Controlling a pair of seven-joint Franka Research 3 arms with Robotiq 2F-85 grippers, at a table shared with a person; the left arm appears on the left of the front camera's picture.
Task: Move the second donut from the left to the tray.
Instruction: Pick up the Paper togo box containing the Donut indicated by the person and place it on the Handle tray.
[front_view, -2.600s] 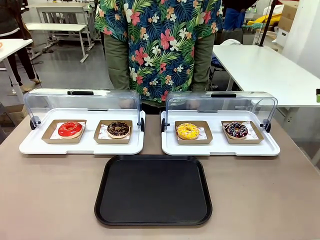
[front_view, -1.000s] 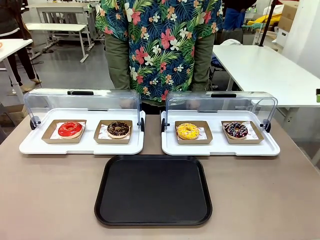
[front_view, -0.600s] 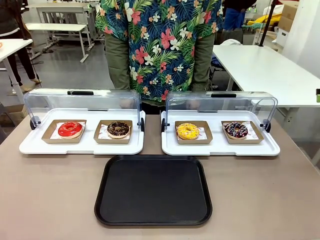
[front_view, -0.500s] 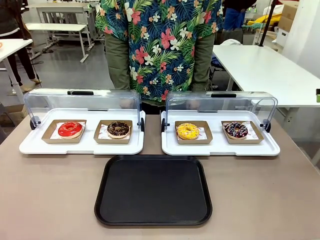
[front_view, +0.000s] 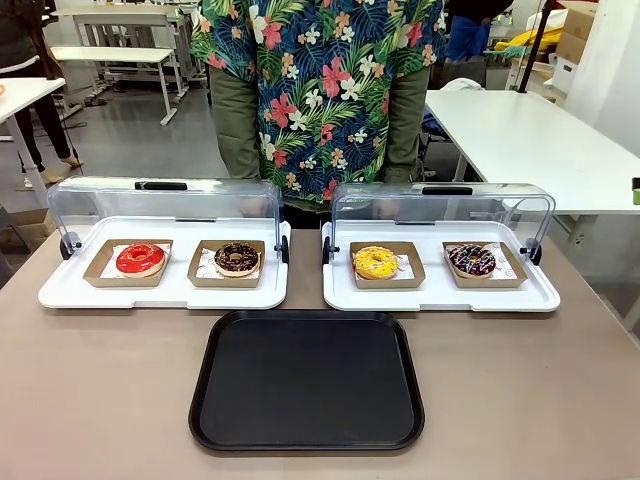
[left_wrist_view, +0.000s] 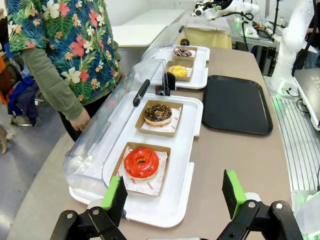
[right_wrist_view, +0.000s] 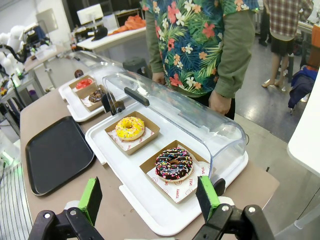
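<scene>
Nothing on the table has shifted since the earlier front view: donuts, lids and tray lie as they did. Left gripper (left_wrist_view: 174, 197) hangs back, short of the left-hand white display tray (left_wrist_view: 183, 182), jaws wide apart with nothing between them. Right gripper (right_wrist_view: 150, 199) is likewise spread and unloaded, held back short of the other display tray. Just beyond the red-glazed donut (left_wrist_view: 141, 162) sits the second donut from the left (left_wrist_view: 158, 113), chocolate-glazed with fine pale sprinkles, in its shallow cardboard holder (left_wrist_view: 155, 133) under the raised clear lid (left_wrist_view: 120, 107). The tray (left_wrist_view: 235, 102), black and bare, lies on the table on the robot's side of both display trays, close to them. Assessment: the donut is light and soft, its glaze probably tacky and easily marked, so direct pad contact risks crushing or smearing it. The holder is the sounder purchase, taken across two opposite walls. Thin card may buckle under a firm squeeze. Whether the walls stand high enough for the pads cannot be judged from these views.
</scene>
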